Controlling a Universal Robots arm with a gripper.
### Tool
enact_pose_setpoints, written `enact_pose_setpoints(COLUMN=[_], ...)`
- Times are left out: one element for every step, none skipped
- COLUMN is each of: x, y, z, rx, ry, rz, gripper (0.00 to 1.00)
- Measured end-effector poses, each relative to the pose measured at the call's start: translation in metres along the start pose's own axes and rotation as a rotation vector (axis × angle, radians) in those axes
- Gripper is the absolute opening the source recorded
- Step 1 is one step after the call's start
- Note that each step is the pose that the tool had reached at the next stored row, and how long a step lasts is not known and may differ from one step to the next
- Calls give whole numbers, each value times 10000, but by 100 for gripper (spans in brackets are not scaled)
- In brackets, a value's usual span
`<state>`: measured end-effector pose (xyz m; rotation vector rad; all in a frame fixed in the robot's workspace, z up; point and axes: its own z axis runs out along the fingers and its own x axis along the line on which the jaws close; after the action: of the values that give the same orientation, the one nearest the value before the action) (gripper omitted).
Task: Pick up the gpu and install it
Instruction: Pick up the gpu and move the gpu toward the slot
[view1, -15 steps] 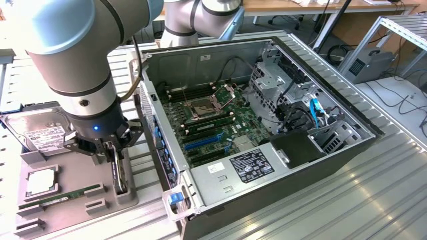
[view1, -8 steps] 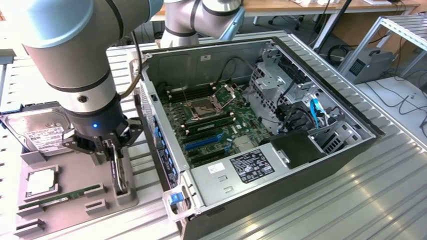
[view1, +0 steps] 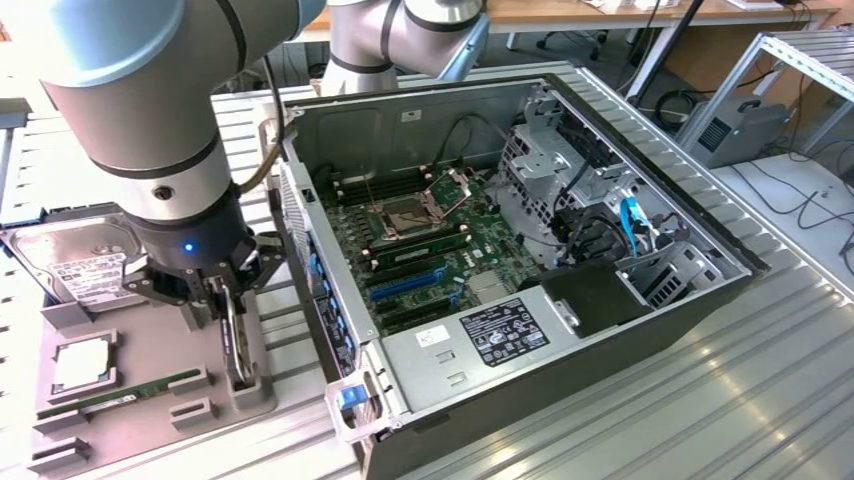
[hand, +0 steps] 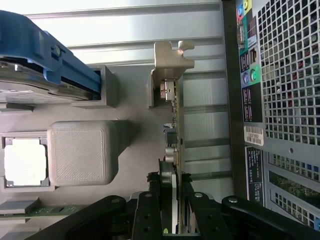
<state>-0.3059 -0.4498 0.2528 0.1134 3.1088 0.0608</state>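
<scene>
the gpu (view1: 243, 352) stands on its long edge in a slot of the grey parts tray (view1: 154, 425), which lies just beside the open computer case (view1: 534, 120), to the exterior view's left of it. the claw (view1: 227, 305) is down over the card from above. in the wrist view its two black fingers (hand: 149, 210) sit one on each flat face of the card, pressed to it with no gap showing, so the claw is clenched on the gpu. the card is seen edge-on there, running out from between the fingers to its pale metal bracket (hand: 169, 62), which rests over a grey block of the tray. in the exterior view the card's lower edge sits in the tray's slot. on the same tray lie a hard drive with a white label (view1: 80, 268), a square processor (view1: 83, 365) and a green memory stick (view1: 120, 392), all apart from the claw. the case lies on its side with the motherboard (view1: 427, 250) exposed, and its perforated rear panel (hand: 285, 75) runs alongside the gpu without touching it.
</scene>
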Motion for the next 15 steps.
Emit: enact_pose_setpoints(x=[0,0,0,0,-1,-1,-1,-1,-1,-1,-1,-1,-1,-1,-1], y=[0,0,1,1,1,1,2,2,2,2,2,2,2,2,2], z=[-4,-9,-14,-19,-25,-31,-35,-37,-40,-42,-44,-48,-50,-52,-54], rx=[0,0,1,0,1,0,-1,-1,0,1,0,0,0,0,1], ry=[0,1,1,1,1,0,-1,-1,0,0,0,0,0,1,1], rz=[0,0,0,0,0,0,0,0,0,0,0,0,0,0,0], gripper=[27,27,27,27,27,27,27,27,27,27,27,27,27,27,27])
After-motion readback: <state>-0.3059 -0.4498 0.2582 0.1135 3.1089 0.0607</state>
